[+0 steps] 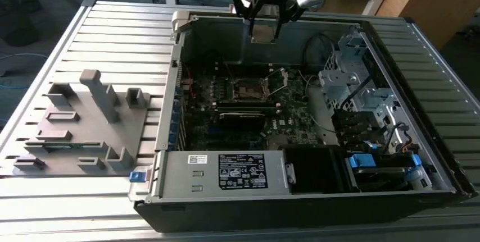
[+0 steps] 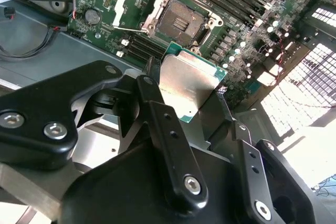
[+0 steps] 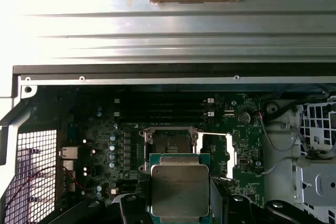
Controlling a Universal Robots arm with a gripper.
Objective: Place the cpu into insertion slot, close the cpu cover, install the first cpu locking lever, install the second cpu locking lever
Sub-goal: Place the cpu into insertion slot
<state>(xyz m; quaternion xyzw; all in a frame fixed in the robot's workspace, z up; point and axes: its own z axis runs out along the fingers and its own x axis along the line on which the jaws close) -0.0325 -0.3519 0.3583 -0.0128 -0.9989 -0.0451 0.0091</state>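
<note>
My gripper (image 1: 264, 30) hangs above the far wall of the open computer case (image 1: 180, 85), shut on the cpu (image 1: 263, 36), a flat silver-grey square on a green base. In both wrist views the cpu (image 2: 191, 77) (image 3: 179, 187) sits clamped between the black fingers (image 2: 157, 103). The insertion slot (image 1: 247, 90) (image 2: 181, 20) (image 3: 169, 141) lies uncovered on the motherboard, some way below and in front of the chip. The cpu cover (image 2: 131, 1) (image 3: 215, 150) is flipped open beside the slot.
A grey labelled power-supply box (image 1: 225, 172) fills the case's near side. Metal drive cages (image 1: 352, 76) and cables line the exterior view's right. Black memory sticks (image 1: 244, 107) lie just in front of the slot. A grey fixture with pegs (image 1: 82, 124) stands on the ribbed table.
</note>
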